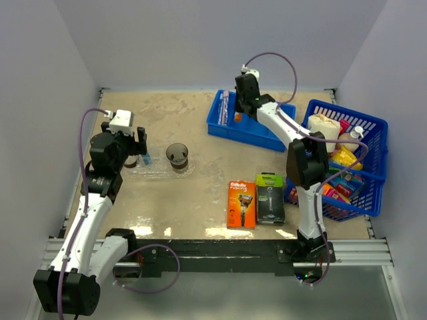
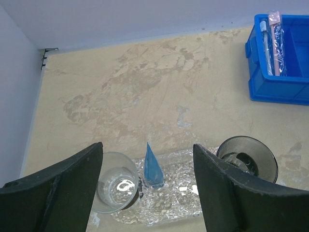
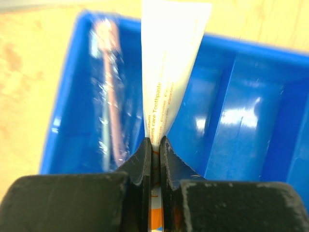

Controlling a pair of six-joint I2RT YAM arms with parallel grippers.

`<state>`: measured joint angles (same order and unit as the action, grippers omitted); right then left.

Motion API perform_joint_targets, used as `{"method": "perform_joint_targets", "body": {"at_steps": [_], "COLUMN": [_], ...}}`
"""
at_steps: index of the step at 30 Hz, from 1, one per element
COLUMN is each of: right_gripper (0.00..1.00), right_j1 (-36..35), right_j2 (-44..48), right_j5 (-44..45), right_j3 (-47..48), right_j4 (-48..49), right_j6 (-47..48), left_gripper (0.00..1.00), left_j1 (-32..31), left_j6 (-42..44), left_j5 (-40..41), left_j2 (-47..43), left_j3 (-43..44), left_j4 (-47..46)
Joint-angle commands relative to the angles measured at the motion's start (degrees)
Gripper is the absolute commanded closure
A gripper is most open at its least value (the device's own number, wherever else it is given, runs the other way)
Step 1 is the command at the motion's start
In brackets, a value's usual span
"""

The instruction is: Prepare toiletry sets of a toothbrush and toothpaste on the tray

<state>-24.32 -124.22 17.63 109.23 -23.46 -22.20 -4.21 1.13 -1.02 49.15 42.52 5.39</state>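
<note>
Toothpaste point(image 3: 169, 58): flat white pack w/ orange print, pinched at near end by R tool point(image 3: 153, 145), jaws clenched tight on it. Pack points away from tool, over the bin point(image 3: 251, 96). Can't tell if it is clear of bin floor. Top view puts R tool at bin's left half, back-right of surface point(image 1: 200, 200).

Toothbrush point(image 3: 108, 87): wrapped, lying in leftmost compartment, across a divider from toothpaste, untouched. L wrist view: two of them side by side there.

Tray point(image 2: 169, 203): clear, on left of surface, well apart from bin. Carries clear cup point(image 2: 116, 186), dark cup point(image 2: 247, 157) at its right end, and a blue pointed piece point(image 2: 153, 166) just beside clear cup. Maybe a paste pack, can't tell.

L tool point(image 2: 147, 154): released, jaws wide, grasping nothing. Hovers high at tray's left end, by clear cup.

Off-task: razor packs point(image 1: 241, 203) at front centre, basket point(image 1: 353, 111) at right.

Progress, judged: early. Cups placed, but no toothbrush on tray, so no full set visible. Toothpaste grasped but not yet carried over.

Left to do: toothpaste to tray, then toothbrush, likely once per cup.
</note>
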Motion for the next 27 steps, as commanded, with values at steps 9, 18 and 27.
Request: {"method": "perform_joint_targets", "body": {"at_steps": [9,18,27], "right_gripper": [1.00,1.00,1.00], "right_j1": [0.1,-6.6,-18.9], "right_j2": [10.7,24.3,35.9], "right_j5": [-2.2,-5.3,-6.1], "right_j3": [-5.2,-15.7,-29.0], "right_j4": [10.0,14.1,16.1], "right_j6": [6.1,17.4,21.3], "left_gripper": [0.21,0.22,0.23], "left_j1": [-0.4,-0.8,-4.8], "left_j6": [-0.7,-8.9,-23.9], "left_j5": [-0.9,-9.2,-32.4], "left_j2": [-0.8,3.0,14.3], "left_j3": [-0.2,7.7,15.7], "left_j4": [-2.5,-0.3,-9.8]}}
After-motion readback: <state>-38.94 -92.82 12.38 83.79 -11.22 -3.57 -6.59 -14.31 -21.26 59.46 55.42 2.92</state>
